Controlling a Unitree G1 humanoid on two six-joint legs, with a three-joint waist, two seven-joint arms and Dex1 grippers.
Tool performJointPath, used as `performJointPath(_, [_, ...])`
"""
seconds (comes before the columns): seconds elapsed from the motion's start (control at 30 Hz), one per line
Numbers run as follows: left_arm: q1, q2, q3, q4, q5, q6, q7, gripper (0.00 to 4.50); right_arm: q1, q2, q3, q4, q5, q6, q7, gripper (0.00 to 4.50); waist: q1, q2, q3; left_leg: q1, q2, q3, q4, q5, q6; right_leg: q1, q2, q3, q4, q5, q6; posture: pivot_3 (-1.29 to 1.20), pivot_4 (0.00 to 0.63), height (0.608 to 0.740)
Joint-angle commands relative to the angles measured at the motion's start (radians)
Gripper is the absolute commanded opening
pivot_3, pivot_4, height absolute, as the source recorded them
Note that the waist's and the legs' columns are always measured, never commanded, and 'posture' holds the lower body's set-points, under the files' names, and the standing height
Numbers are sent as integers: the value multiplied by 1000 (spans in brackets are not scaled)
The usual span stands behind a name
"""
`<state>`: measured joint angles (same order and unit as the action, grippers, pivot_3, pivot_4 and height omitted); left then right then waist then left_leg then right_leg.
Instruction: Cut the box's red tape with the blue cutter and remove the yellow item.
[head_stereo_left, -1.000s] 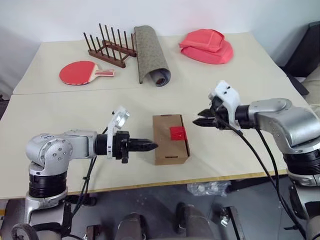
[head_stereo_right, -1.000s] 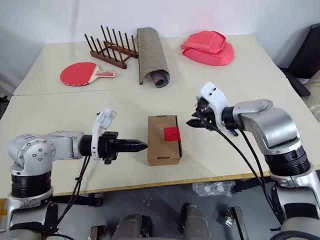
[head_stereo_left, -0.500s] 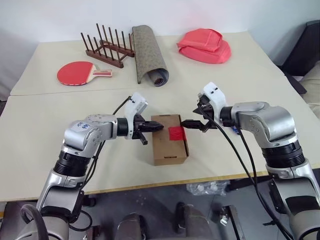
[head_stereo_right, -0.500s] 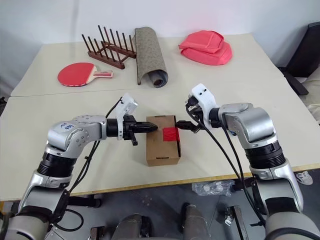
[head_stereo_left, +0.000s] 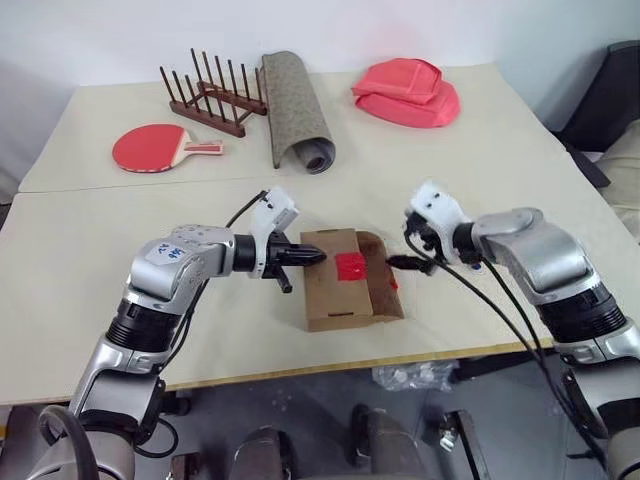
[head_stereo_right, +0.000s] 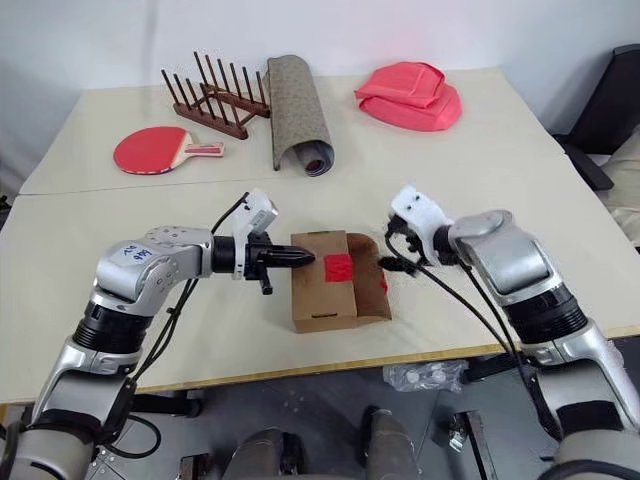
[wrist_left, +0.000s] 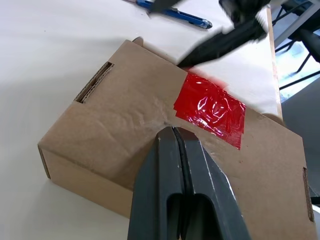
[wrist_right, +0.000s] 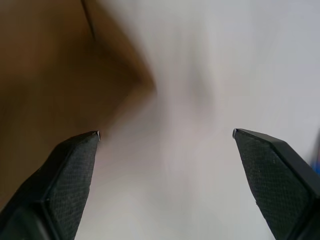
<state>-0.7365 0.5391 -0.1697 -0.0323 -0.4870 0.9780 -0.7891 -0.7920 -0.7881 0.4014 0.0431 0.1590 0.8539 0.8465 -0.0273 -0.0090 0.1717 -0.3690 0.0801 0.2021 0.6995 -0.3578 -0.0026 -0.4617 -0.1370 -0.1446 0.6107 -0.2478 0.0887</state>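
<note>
Closed left gripper (wrist_left: 175, 131) pressed tip-down on the box (head_stereo_left: 335, 285) at the table's near middle, apparently pinning it just left of the red tape (wrist_left: 210, 110). Wide-spread right gripper (wrist_right: 165, 136) poised empty at the box's right side, by a splayed flap. Blue cutter (wrist_left: 172, 12) lying beyond the box, caught from the left wrist.

At the upper left of the head views a red table-tennis paddle (head_stereo_left: 150, 148) lies on the table (head_stereo_left: 90, 230) beside a dark wooden peg rack (head_stereo_left: 212, 95). A rolled speckled mat (head_stereo_left: 297, 112) sits top centre, and a folded red cloth (head_stereo_left: 407, 92) at the upper right.
</note>
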Motion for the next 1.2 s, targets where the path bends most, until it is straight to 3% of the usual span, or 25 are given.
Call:
performJointPath(0.03, [26, 6, -16, -10, 14, 39, 10, 0, 4, -45, 49, 3, -95, -101, 43, 4455, -1, 0, 0, 1, 0, 0, 0, 0, 0, 0, 0, 0, 0, 0, 0, 0, 150, 740])
performJointPath(0.2, [37, 2, -8, -25, 13, 50, 26, 0, 34, -78, 30, 30, -153, -163, 66, 4455, 4, -1, -1, 2, 0, 0, 1, 0, 0, 2, 0, 1, 1, 0, 0, 0, 150, 740])
performJointPath(0.3, [46, 2, 1, -36, 10, 57, 33, 0, 19, -65, -103, 3, -61, -7, 69, 4455, 8, -1, -1, 1, 0, 0, 3, 0, 0, 2, -1, 1, 1, 0, 0, 0, 150, 740])
performJointPath(0.43, [61, 1, 5, -53, 8, 64, 35, 0, -59, 14, -295, 47, 78, 353, 33, 4455, 3, -1, -1, 1, 0, 0, 3, 0, 1, 1, 0, 1, 2, 0, 0, 0, 150, 740])
performJointPath(0.67, [58, -19, 6, -56, 4, 77, 35, 0, -133, 160, -389, 147, 227, 597, 30, 4455, -1, 0, -1, 1, 1, 0, 2, 0, 1, 1, 0, 1, 2, 0, 0, 0, 150, 740])
performJointPath(1.17, [46, 1, -14, -58, 13, 78, 3, 0, -308, 326, -277, 654, 200, 385, 97, 4455, -10, 0, -1, 3, 1, 1, 2, 1, 0, 1, 1, 2, 4, 0, 0, 0, 150, 740])
performJointPath(1.2, [47, 2, -14, -60, 14, 78, 4, 0, -315, 331, -272, 663, 199, 383, 103, 4286, -11, 0, -1, 3, 1, 1, 2, 1, 0, 1, 1, 3, 4, 0, 0, 0, 150, 740])
